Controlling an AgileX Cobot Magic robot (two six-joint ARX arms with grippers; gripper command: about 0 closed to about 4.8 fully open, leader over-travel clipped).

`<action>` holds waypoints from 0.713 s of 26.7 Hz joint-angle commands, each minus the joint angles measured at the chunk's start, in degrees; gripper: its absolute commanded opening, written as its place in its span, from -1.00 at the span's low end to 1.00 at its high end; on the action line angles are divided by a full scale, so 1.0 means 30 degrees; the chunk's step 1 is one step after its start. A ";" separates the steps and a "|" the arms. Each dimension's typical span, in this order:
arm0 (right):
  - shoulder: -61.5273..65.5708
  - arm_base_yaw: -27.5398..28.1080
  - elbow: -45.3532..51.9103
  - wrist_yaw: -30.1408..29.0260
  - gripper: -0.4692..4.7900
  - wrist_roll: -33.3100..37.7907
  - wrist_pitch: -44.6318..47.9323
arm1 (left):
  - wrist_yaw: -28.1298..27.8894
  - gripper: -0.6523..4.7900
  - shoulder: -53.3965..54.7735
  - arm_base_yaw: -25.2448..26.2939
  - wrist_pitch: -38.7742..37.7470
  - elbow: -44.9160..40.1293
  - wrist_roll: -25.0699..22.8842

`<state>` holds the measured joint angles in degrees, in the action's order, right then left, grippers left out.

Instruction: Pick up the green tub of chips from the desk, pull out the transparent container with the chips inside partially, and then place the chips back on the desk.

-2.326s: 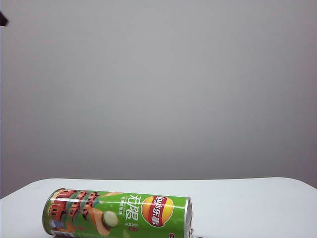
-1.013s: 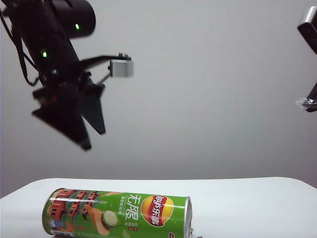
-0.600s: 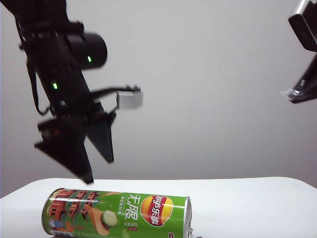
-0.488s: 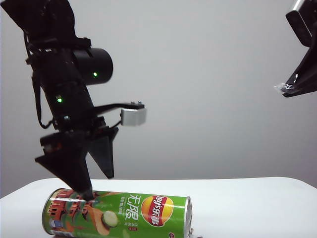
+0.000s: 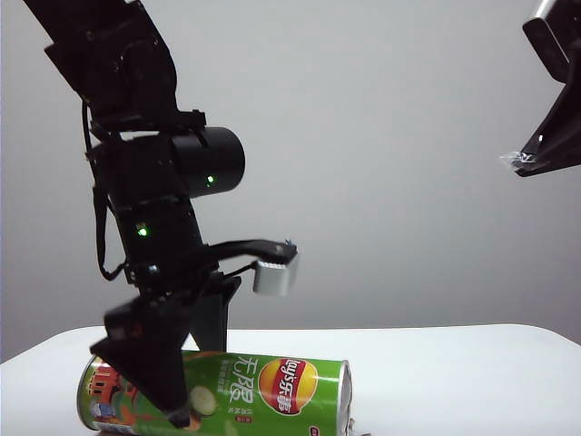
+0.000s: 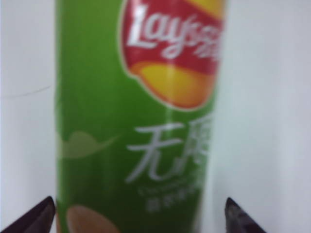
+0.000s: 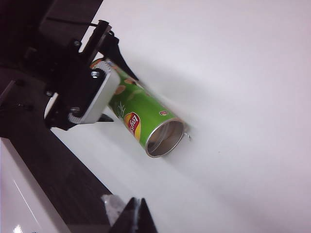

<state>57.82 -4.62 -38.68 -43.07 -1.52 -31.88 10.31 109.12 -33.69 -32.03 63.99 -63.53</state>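
The green tub of chips [image 5: 272, 386] lies on its side on the desk [image 5: 454, 381], silver-rimmed mouth to the right. My left gripper [image 5: 192, 381] is open and down over the tub's left half, one finger in front and one behind. The left wrist view shows the tub [image 6: 136, 121] between the two dark fingertips [image 6: 43, 213], with a gap on each side. My right gripper [image 5: 519, 163] hangs high at the right, shut, its tips [image 7: 137, 204] pressed together far from the tub [image 7: 141, 119]. The transparent container shows inside the tub's open mouth.
A small clear scrap [image 7: 112, 206] clings beside the right gripper's tips. A little wire-like tab [image 7: 187, 137] lies by the tub's mouth. A dark strip [image 7: 58, 179] runs along the desk's edge. Plain grey wall stands behind.
My left arm has come down from the upper left until its open fingers straddle the tub. The right gripper has shifted slightly at the top right. The tub has not moved.
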 commanded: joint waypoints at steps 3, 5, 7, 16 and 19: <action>-0.0036 0.0000 -0.0044 0.0000 -0.83 0.0000 0.0284 | -0.1056 1.00 0.0284 -0.0226 0.0947 0.0022 0.0379; -0.0036 0.0000 -0.0044 0.0270 -0.83 0.0000 0.0284 | -0.1319 1.00 0.0284 -0.0226 0.1377 0.0022 0.0576; -0.0036 0.0000 -0.0044 0.0401 -0.83 0.0000 0.0284 | -0.1683 1.00 0.0284 -0.0226 0.1698 0.0022 0.0984; -0.0036 0.0000 -0.0044 0.0401 -0.83 0.0000 0.0474 | -0.0860 1.00 0.1013 -0.0189 0.1435 0.0015 0.1035; -0.0036 0.0000 -0.0044 0.0401 -0.83 0.0000 0.0576 | -0.0860 1.00 0.1341 -0.0189 0.1370 0.0015 0.1049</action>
<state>57.82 -4.60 -38.68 -41.63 -1.52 -31.00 7.14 113.19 -34.30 -27.70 63.99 -60.53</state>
